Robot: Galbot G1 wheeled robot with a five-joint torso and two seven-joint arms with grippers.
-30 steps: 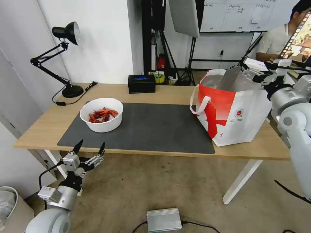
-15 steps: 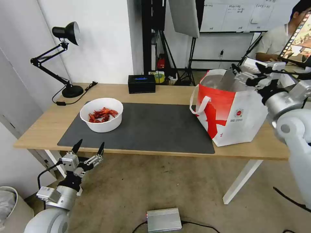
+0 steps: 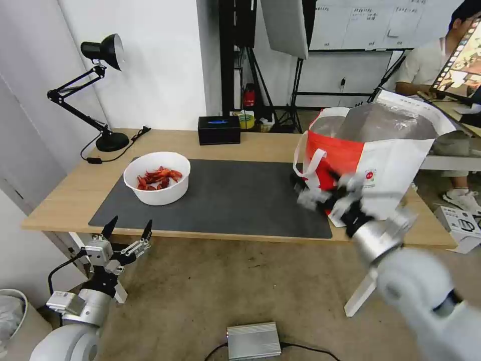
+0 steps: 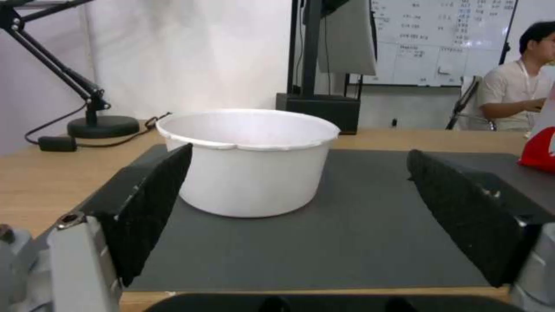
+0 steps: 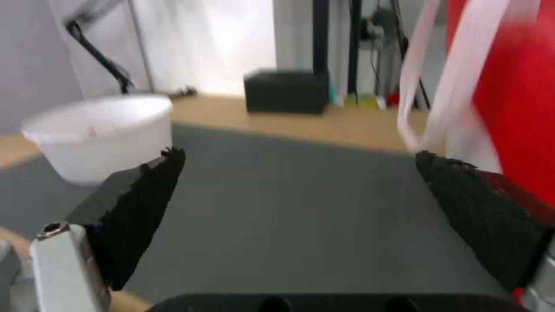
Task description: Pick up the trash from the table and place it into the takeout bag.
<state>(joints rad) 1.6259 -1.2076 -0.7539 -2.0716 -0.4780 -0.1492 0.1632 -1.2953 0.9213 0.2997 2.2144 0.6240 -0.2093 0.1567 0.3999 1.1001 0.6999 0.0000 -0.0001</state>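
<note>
A white bowl [image 3: 157, 178] of red shells sits on the grey mat [image 3: 225, 200], toward the mat's lamp-side end, on the desk [image 3: 70, 193]. The bag [image 3: 381, 160] stands upright at the mat's other end, partly on the mat's corner, its foil-lined mouth open and a white strap hanging on the side facing the bowl.

The left gripper [image 3: 126, 232] hangs just off the desk's front edge, below the bowl, released with fingers spread wide and nothing between them. In the left wrist view the bowl [image 4: 249, 159] stands between its two black pads [image 4: 151, 203].

The right gripper [image 3: 325, 193] is blurred, low in front of the bag's red side, over the mat's edge. In the right wrist view its fingers [image 5: 142, 203] are spread wide and empty, the mat [image 5: 289, 195] between them and the bag's strap [image 5: 445, 99] just beside one finger.
</note>
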